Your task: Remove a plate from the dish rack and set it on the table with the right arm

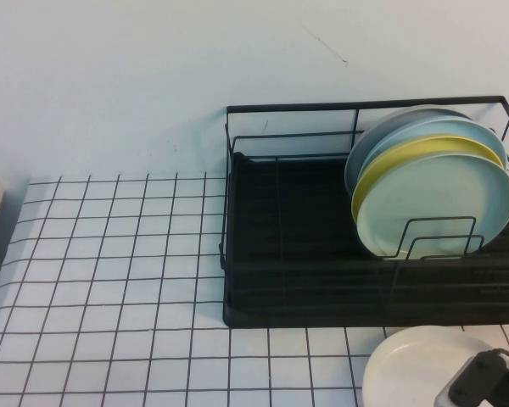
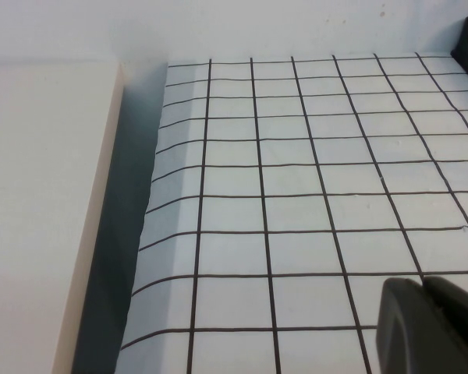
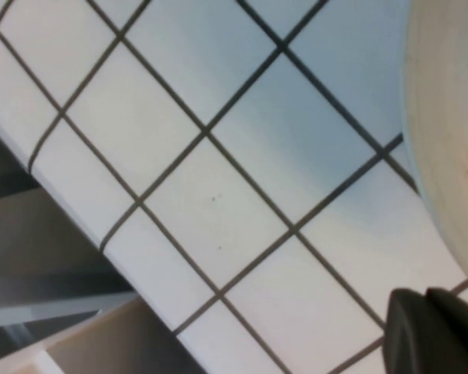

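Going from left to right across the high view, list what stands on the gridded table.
Bare white table with black grid lines → rectangular black wire dish rack, empty at its left end → upright plates at its right end, pale mint-green one in front. Nearer, at right: round off-white plate, right gripper at its edge. Left gripper: parked, unseen here.

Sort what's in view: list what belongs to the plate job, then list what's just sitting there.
Job:
white plate, flat on the table in front of the rack
dish rack
right end effector, shut, beside the plate's rim

Just there:
mint-green plate, yellow plate, blue plate, grey plate, upright in the rack
left end effector, parked over bare table
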You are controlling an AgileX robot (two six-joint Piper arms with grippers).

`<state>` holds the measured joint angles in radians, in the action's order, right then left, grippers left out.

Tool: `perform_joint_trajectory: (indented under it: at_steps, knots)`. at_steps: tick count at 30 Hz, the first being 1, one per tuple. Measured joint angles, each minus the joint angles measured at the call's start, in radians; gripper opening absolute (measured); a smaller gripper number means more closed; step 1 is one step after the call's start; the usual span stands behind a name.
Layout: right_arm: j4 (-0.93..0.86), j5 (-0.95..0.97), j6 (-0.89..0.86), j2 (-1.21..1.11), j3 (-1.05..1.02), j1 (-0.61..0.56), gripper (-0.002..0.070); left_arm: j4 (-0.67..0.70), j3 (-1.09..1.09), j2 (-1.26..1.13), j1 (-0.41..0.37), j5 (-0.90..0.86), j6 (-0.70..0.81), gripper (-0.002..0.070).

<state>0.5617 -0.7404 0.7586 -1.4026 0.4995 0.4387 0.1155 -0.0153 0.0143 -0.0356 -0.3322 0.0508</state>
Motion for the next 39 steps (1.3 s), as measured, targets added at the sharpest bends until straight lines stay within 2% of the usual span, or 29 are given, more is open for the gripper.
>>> perform_joint_trajectory:
  at_steps: [12,24,35,39]
  knots:
    - [-0.002,0.049,-0.012,-0.121,0.0,0.0,0.0,0.0,0.0,0.0,0.0,0.0,0.0,-0.0003]
    - [-0.002,0.106,-0.013,-0.131,0.033,0.0,0.0,0.0,0.0,0.0,0.0,0.0,0.0,-0.0003]
    - [-0.011,-0.031,-0.015,-0.12,0.174,0.001,0.0,0.0,0.0,0.0,0.0,0.0,0.0,-0.0003]
    - [-0.07,-0.086,-0.049,-0.048,0.24,0.001,0.0,0.0,0.0,0.0,0.0,0.0,0.0,-0.0003]
